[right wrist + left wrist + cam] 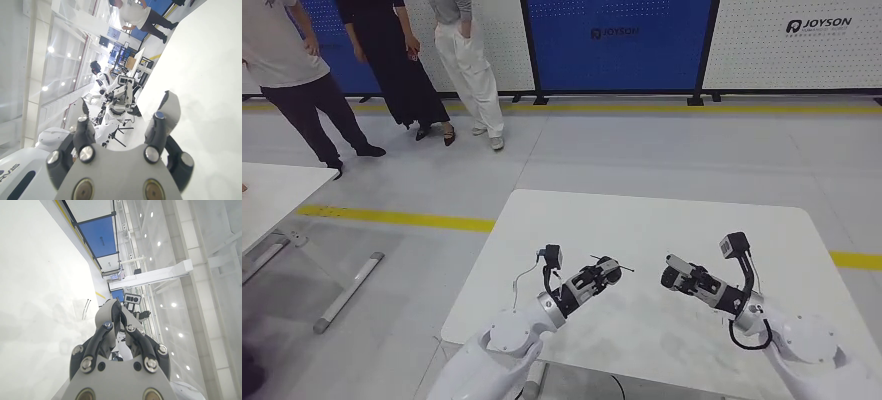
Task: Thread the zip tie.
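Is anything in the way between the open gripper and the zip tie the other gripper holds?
No, nothing visible. The right gripper, jaws open, faces the zip tie pinched in the left gripper. There is just a free gap between them, above the table.

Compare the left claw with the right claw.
The left claw is shut; the right claw is wide open. The left claw pinches a thin black zip tie; the right claw holds nothing. Shared: both hang above the white table, tips facing each other across a gap.
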`<state>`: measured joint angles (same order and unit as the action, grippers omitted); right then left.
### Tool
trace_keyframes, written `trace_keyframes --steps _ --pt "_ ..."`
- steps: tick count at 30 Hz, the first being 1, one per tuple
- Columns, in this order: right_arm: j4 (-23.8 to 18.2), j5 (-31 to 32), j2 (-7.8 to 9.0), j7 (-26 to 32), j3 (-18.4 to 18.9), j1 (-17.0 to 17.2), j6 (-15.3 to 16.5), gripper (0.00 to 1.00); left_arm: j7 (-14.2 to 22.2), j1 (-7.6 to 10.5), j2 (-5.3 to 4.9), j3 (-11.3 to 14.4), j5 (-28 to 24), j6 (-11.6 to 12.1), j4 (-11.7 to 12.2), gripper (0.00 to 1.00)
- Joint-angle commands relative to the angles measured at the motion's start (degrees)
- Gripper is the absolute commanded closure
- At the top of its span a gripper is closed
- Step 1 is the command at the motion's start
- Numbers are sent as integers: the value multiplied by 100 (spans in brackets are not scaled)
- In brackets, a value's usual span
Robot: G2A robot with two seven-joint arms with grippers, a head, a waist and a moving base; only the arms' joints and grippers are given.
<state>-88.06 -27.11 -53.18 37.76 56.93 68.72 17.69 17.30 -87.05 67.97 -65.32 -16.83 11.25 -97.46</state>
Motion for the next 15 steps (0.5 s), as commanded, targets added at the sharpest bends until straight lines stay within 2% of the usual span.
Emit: trace_keyframes --steps 1,10,12,15 --pt "-83 -67 36 72 174 136 -72 0 -47 -62 -14 -60 82 44 -38 100" --pt "-120 -170 42 111 221 184 -77 0 -61 -58 -13 -58 92 37 -35 100" --pt "-120 -170 42 111 221 184 -77 0 -321 -31 -2 -39 268 -8 -13 100" --pt "-120 -170 42 111 221 184 -77 0 -487 29 14 -94 105 1 -130 100"
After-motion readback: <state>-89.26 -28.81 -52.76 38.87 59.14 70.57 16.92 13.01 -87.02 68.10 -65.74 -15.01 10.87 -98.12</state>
